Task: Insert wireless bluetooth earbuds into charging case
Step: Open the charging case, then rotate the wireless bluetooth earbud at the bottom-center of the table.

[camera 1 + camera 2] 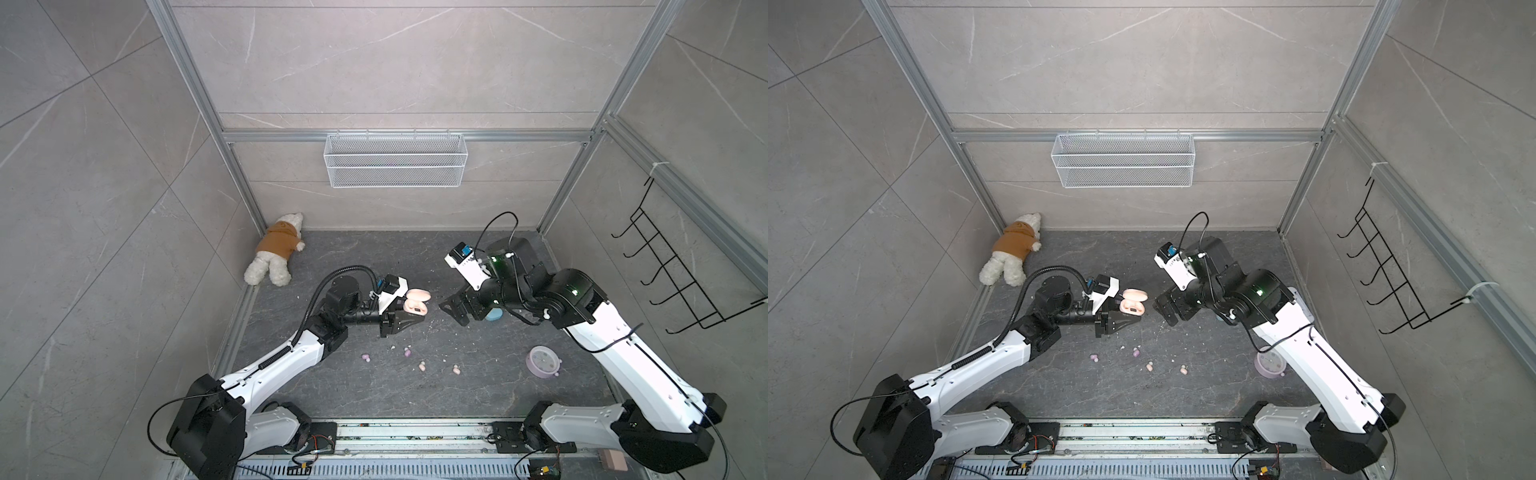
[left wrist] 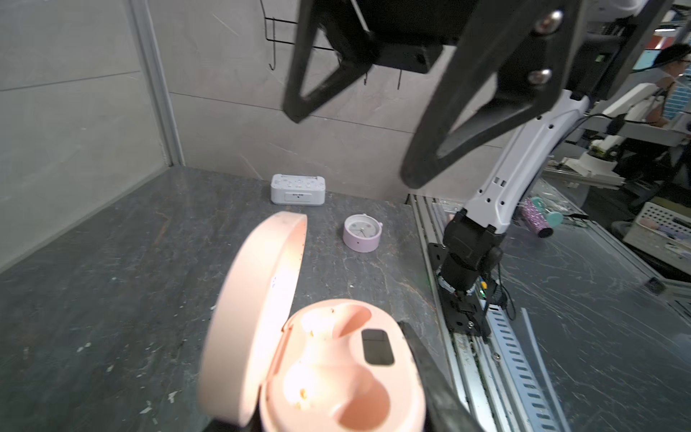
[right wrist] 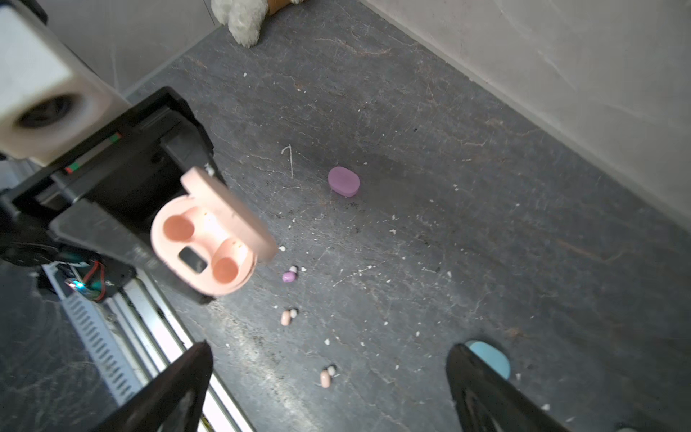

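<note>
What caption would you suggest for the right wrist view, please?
Left gripper holds the open peach case, wells empty; loose earbuds lie on the table.

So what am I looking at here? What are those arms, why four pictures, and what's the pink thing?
Those are two robot arms with pincer grippers, working over a dark table. Two pictures look down from above; two come from cameras on the arms' wrists. The left gripper is shut on an open peach charging case, with no buds in it. The right gripper is open and empty. On the table lie tiny lilac earbuds and peach earbuds, a lilac clock and a teddy bear.
</note>
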